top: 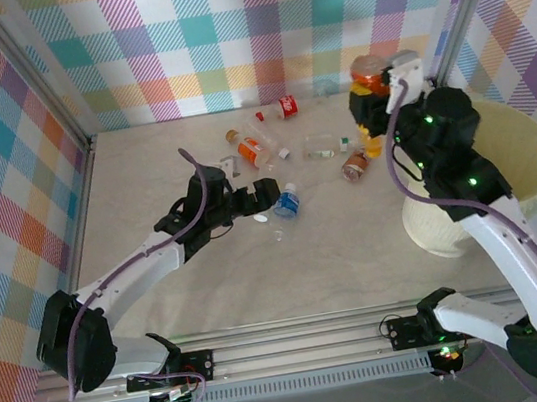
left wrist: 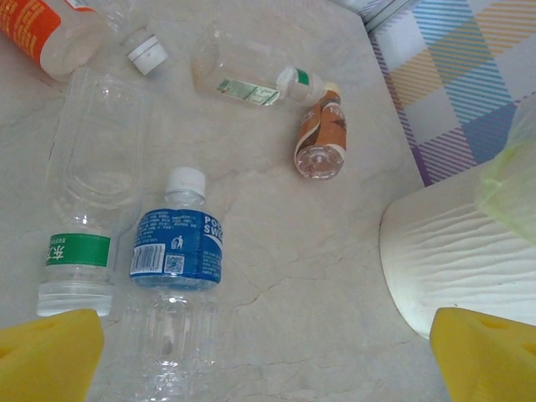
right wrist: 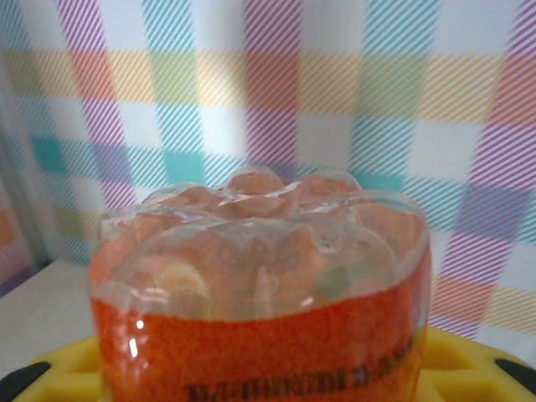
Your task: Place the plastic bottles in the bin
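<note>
- The right jaws were pinching the orange-labelled bottle [right wrist: 260, 335], with its moulded base turned toward the wrist camera.
- In the overhead view this bottle [top: 374, 71] sat at upper right, in front of the checked wall and left of the bin [top: 535, 156].
- Judgement: the bottle was not yet over the rim. It had to be carried toward the right of the frame before any release.
- The bin stood at the right edge of the desk [top: 337, 251], beside the right arm. That arm was therefore the natural one for drops.
- The left jaws were spread wide, with their yellow tips in the lower corners of the left wrist view.
- Between those tips lay the blue-labelled bottle [left wrist: 176, 251], on its side with its cap toward the top of the frame.
- Judgement: the wide spread left room on both sides of the body, so this bottle was the likely next pick.
- A clear green-labelled bottle [left wrist: 78, 251] lay just beside it. Contact between the two could not be confirmed, and a careless descent risked catching both.
- An amber bottle [left wrist: 319, 138] and a green-capped bottle [left wrist: 247, 82] lay loose at upper centre.
</note>
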Robot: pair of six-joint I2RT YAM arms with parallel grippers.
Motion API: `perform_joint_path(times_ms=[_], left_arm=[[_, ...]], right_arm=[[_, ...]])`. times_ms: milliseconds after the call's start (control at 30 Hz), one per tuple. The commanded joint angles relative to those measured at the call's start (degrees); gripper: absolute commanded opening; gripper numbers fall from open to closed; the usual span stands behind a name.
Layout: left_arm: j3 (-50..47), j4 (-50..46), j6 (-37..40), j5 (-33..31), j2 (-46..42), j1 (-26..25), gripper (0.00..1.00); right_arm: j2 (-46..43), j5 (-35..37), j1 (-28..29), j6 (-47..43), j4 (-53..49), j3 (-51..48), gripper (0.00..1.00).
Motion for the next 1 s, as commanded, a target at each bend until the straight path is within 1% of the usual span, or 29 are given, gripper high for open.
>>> perform_joint_path(times_ms=[0, 100, 233, 267, 400, 500, 567, 667, 767, 900, 967], left_arm=[[1.93, 1.54, 0.47, -0.58, 0.93, -0.78, 1.0], [2.19, 1.61, -0.03, -1.01, 1.39, -0.84, 1.0], [2.49, 1.9, -0.44, -1.38, 1.85, -0.92, 1.0], [2.46, 1.82, -0.54, -1.32, 1.93, -0.92, 1.0], [2.47, 1.17, -0.26, -1.95, 1.55, -0.92, 1.0], [2.15, 0.83, -0.13, -3.03, 1.1, -0.92, 1.0], [2.09, 0.82, -0.13, -3.65, 0.77, -0.92, 1.0], [1.89, 1.03, -0.13, -4.53, 0.84, -0.92, 1.0], [1.84, 1.09, -0.13, -5.23, 1.18, -0.92, 1.0], [1.95, 1.12, -0.11, -5.41, 1.75, -0.92, 1.0], [1.88, 1.14, -0.18, -5.52, 1.9, -0.92, 1.0]], right_arm=[[-1.07, 8.73, -2.34, -5.32, 3.85, 0.25, 0.47], [-1.18, 11.62, -6.37, -4.64, 0.78, 2.11, 0.47], [-1.09, 11.53, -13.54, -1.71, -1.76, 2.47, 0.47], [-0.86, 11.09, -15.59, 0.89, -2.77, 2.56, 0.47], [-0.58, 6.9, -22.68, 5.12, -9.06, 2.85, 0.47], [-1.0, 2.87, -26.88, 6.72, -13.93, 2.24, 0.47], [-1.16, 1.58, -29.22, 6.91, -17.42, 2.16, 0.47], [-2.05, 0.85, -31.49, 6.82, -21.12, 0.47, 0.48], [-3.2, -0.4, -32.99, 6.91, -22.52, -2.07, 0.48], [-4.43, -1.31, -33.46, 7.17, -22.22, -5.47, 0.49], [-5.32, -1.21, -33.46, 7.24, -20.12, -8.71, 0.5]])
